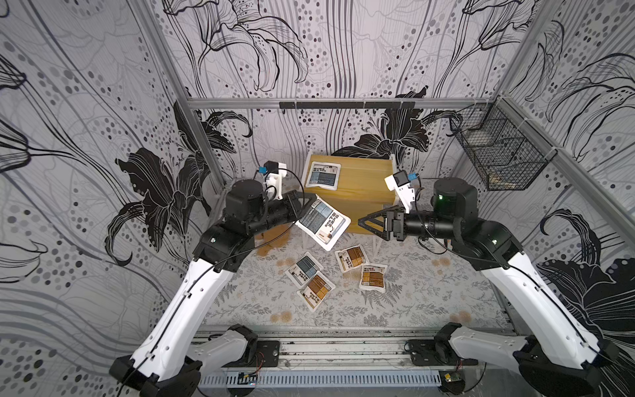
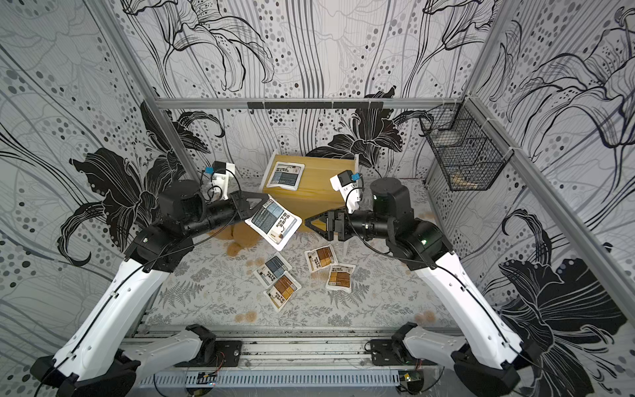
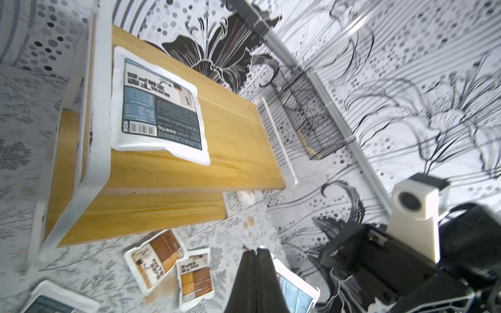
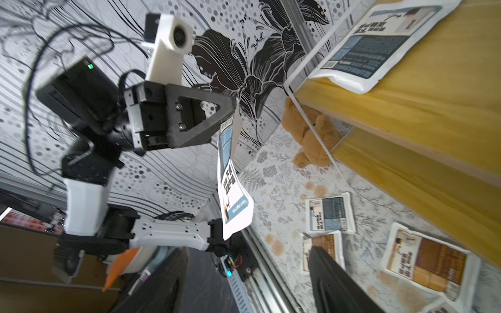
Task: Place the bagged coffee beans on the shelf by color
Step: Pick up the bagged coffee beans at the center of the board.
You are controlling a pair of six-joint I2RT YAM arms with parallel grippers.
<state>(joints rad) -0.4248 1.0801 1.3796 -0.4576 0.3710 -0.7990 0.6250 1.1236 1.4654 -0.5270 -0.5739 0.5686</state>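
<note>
Black-and-white lily wallpaper (image 1: 86,137) covers the wall at 9 o'clock and runs round the back to the 3 o'clock side. The table (image 1: 240,302) wears a grey fern-print cloth with tan spots, and an aluminium rail (image 1: 343,343) edges it at 6 o'clock.

At about 10 o'clock the left gripper (image 1: 305,201) hangs above the cloth. Its fingers (image 3: 244,284) are pressed tight on 1 corner of a flat white pouch with a blue-grey label panel (image 1: 323,223). The pouch hangs tilted, clear of the table, just in front of the shelf. A brown plush teddy bear (image 4: 309,130) lies on the cloth beside the shelf's left leg.

The 2-tier shelf of yellow wooden boards and thin white metal legs (image 1: 364,178) stands at 12 o'clock against the back wall. A second blue-grey pouch (image 1: 323,176) lies flat at the left end of its top board.

Near the table's centre lie 4 more pouches. A third blue-grey pouch (image 1: 304,273) touches a brown-orange pouch (image 1: 316,290). Toward 3 o'clock, 2 further brown-orange pouches (image 1: 351,257) (image 1: 372,276) lie close together.

At about 2 o'clock the right gripper (image 1: 362,220) points toward 9 o'clock, apart from the hanging pouch. Its fingers (image 4: 333,279) are spread wide and hold nothing. A black wire basket (image 1: 498,154) hangs on the frame in the far right corner.
</note>
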